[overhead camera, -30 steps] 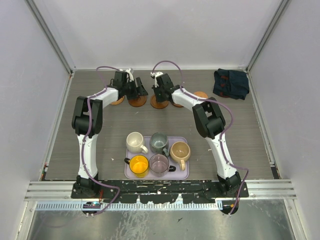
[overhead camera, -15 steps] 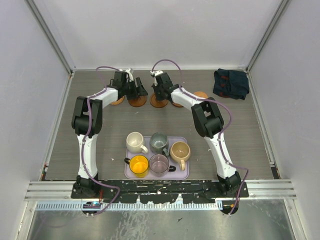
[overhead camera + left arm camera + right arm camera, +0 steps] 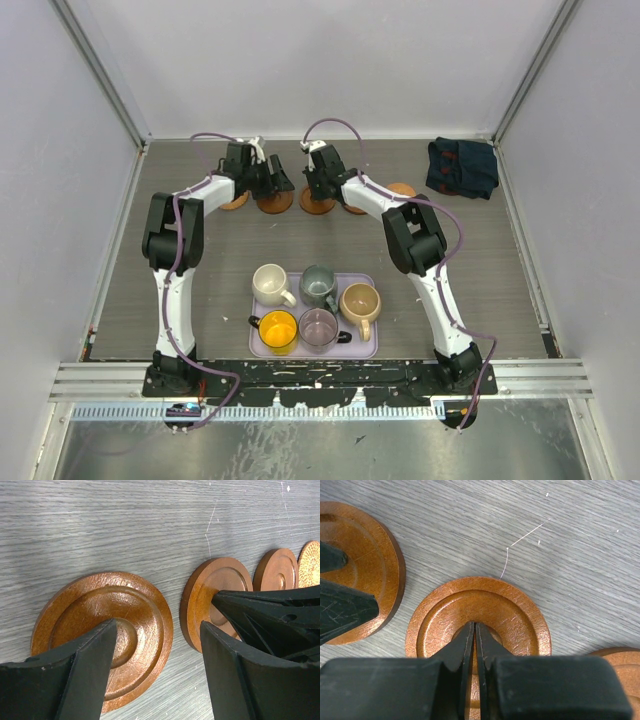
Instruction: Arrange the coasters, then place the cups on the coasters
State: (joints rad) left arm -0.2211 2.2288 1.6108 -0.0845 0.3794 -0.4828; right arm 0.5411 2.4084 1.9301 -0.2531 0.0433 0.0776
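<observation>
Several wood-brown coasters lie in a row at the back of the table, among them one (image 3: 274, 204) under my left gripper and one (image 3: 318, 207) under my right. My left gripper (image 3: 157, 627) is open and low, one finger over a coaster (image 3: 130, 605), the other beside the neighbouring coaster (image 3: 202, 592). My right gripper (image 3: 475, 626) is shut, its tips on the recessed centre of a coaster (image 3: 517, 615), gripping nothing. The cups stand on the lavender tray (image 3: 366, 350): cream (image 3: 269, 283), grey-green (image 3: 319, 286), beige (image 3: 360, 302), yellow (image 3: 277, 330) and purplish glass (image 3: 319, 326).
A dark blue folded cloth (image 3: 462, 166) lies at the back right corner. A woven-looking disc (image 3: 310, 562) ends the row on the right, also seen from above (image 3: 402, 190). Grey walls close in the table on three sides. The two grippers work close together.
The right arm's elbow has shifted slightly left. The right gripper has slid its coaster slightly back and left; the left gripper and the other coasters look unmoved.
</observation>
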